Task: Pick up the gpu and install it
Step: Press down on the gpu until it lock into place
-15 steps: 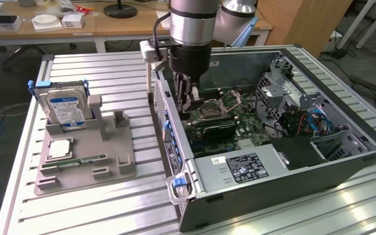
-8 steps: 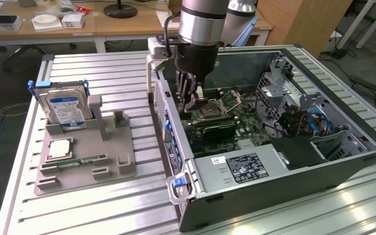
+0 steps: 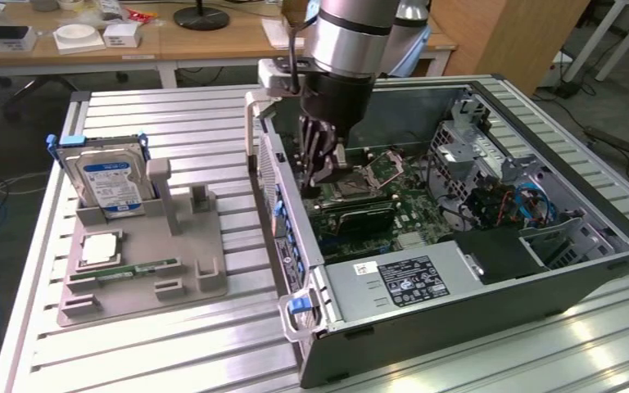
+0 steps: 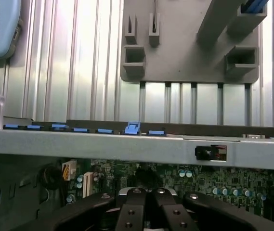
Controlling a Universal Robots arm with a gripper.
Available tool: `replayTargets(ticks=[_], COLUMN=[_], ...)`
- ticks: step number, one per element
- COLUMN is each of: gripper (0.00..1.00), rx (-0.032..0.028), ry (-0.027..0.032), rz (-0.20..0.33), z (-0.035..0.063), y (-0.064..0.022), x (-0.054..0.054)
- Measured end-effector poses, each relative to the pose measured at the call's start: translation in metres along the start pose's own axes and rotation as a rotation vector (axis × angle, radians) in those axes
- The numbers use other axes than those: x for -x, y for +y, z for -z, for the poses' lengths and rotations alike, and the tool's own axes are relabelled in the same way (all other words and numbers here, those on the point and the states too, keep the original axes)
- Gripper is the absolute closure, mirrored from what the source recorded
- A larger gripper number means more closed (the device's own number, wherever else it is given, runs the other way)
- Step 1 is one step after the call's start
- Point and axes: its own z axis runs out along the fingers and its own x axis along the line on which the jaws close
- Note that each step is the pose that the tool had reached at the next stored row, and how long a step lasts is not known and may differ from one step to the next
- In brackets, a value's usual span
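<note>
Inside the open black computer case (image 3: 576,270), a dark flat rectangular gpu (image 3: 360,216) stands on the green motherboard (image 3: 408,214).
Closed black gripper (image 3: 317,176) hovers beside it; installation seems underway, calling for firm seating.

- From my exterior view the arm (image 3: 347,41) is cut off by the top edge, so I see none of its upper part.
- My gripper (image 3: 320,176) dips inside the computer case (image 3: 576,270); I can't tell what its fingertips touch.
- The black card (image 3: 364,217) on the motherboard is in plain view beside it.
- In my wrist view the fingers (image 4: 137,211) are cut off at the edge.
</note>
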Motion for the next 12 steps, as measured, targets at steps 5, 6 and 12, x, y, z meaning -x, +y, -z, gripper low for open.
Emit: replayTargets(ticks=[5, 6, 12], gripper=[0.9, 0.9, 0.9], rx=[0.0112, 0.0162, 0.0391], ry=[-0.001, -0.0008, -0.001], rz=[0.002, 0.002, 0.004], z=[-0.0014, -0.0015, -0.0039], y=[-0.002, -0.002, -0.0021], x=[-0.0065, -0.0066, -0.0063])
